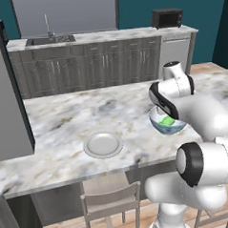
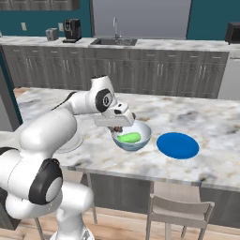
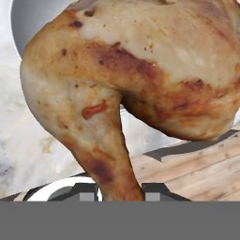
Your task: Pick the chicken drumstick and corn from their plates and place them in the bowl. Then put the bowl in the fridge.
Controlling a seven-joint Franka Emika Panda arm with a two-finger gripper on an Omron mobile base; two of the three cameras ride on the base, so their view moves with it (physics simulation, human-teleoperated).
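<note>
Drumstick is clamped in the tool by its thin end, hanging just over the bowl; corn already lies in the bowl below; better to lower the meat beside the corn, then release gently, so the bowl does not slide on the desk.
</note>
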